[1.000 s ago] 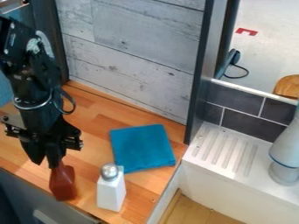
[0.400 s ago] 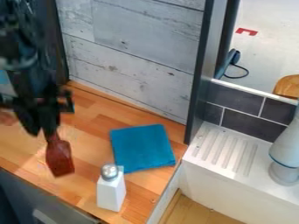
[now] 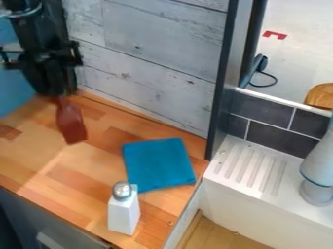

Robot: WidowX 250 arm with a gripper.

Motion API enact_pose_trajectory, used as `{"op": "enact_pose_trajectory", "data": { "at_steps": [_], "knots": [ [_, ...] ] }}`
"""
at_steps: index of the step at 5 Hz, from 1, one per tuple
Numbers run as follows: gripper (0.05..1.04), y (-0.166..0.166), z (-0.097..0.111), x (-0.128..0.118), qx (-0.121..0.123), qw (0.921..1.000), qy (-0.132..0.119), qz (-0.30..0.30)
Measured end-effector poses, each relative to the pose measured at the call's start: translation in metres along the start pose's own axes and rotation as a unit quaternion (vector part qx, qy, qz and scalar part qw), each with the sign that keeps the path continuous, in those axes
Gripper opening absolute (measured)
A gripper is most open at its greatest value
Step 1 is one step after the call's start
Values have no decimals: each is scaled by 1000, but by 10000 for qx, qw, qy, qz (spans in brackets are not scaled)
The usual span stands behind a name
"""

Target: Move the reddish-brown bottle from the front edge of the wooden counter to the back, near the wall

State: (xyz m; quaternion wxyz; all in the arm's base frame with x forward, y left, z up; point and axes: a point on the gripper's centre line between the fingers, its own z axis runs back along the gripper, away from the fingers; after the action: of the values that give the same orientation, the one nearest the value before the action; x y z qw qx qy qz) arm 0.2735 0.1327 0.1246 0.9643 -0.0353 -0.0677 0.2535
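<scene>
At far left, the gripper [image 3: 58,93] pinches a red bottle-shaped thing [image 3: 71,124] by its thin top — a jolt (little is gripped) could drop it onto the counter [image 3: 46,163].

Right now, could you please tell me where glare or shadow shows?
In the camera view, pale sheen lightens the left of the wooden counter, a highlight glints on the silver-topped white shaker, and the black gripper looks mostly dark.
</scene>
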Motion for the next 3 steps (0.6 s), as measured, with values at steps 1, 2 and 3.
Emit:
{"op": "enact_pose_trajectory", "data": {
  "at_steps": [1, 2, 3],
  "knots": [
    [319, 0, -9, 29, 4, 9999, 9, 123],
    [319, 6, -31, 52, 129, 9996, 46, 251],
    [319, 11, -46, 67, 281, 9989, 4, 364]
  ]
}}
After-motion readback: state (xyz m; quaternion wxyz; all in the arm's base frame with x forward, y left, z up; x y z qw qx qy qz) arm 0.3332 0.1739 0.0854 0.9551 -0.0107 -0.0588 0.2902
